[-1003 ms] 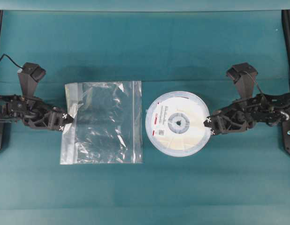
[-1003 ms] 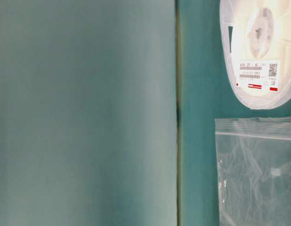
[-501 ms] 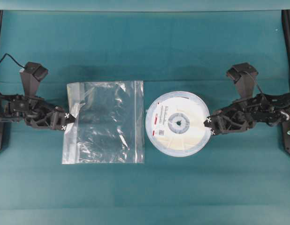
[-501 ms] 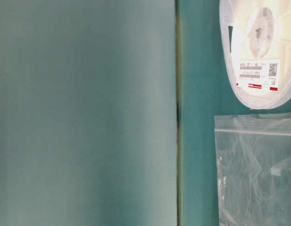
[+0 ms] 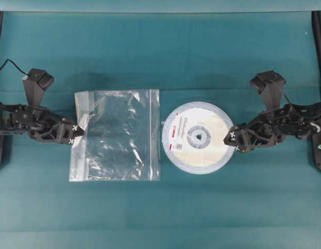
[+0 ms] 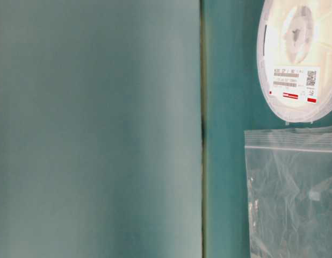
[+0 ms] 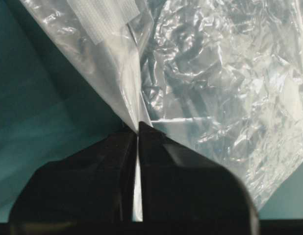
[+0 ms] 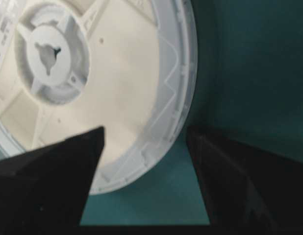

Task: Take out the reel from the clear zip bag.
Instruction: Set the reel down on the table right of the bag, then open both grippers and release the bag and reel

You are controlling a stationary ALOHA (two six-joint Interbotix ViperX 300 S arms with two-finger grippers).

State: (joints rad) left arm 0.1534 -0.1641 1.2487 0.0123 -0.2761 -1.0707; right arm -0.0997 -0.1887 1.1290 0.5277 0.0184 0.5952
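**Ana:** Right, look at the counter (image 5: 202, 218): the reel (image 5: 198, 137) lies flat on the teal cloth, fully outside the clear zip bag (image 5: 119, 136), just beside its right edge with a thin strip of cloth between them.

**Ben:** And the bag?

**Ana:** Nothing in it that I can see. Just crinkled film lying flat, with a whitish strip at its left end.

**Ben:** What about the right tool (image 5: 233, 141)?

**Ana:** Fingers spread wide at the reel's right rim. From the wrist view the rim sits in the gap, and neither finger looks to be pressing on it.

**Ben:** The left tool (image 5: 73, 134)?

**Ana:** Pressed nearly together, a fold of the bag's left edge pinched in the slit between them. The film rises up to that pinch.

**Ben:** How would these handle?

**Ana:** I'd judge the reel stiff and light, a hard plastic disc. The thin rim is the place to grip, or the hub spokes. Smooth flanges, so it could slip if nipped shallowly. The bag is limp and slick; it will crumple wherever it's held, so the thicker strip looks the safest hold.

**Ben:** So the job?

**Ana:** Looks still in progress to me.
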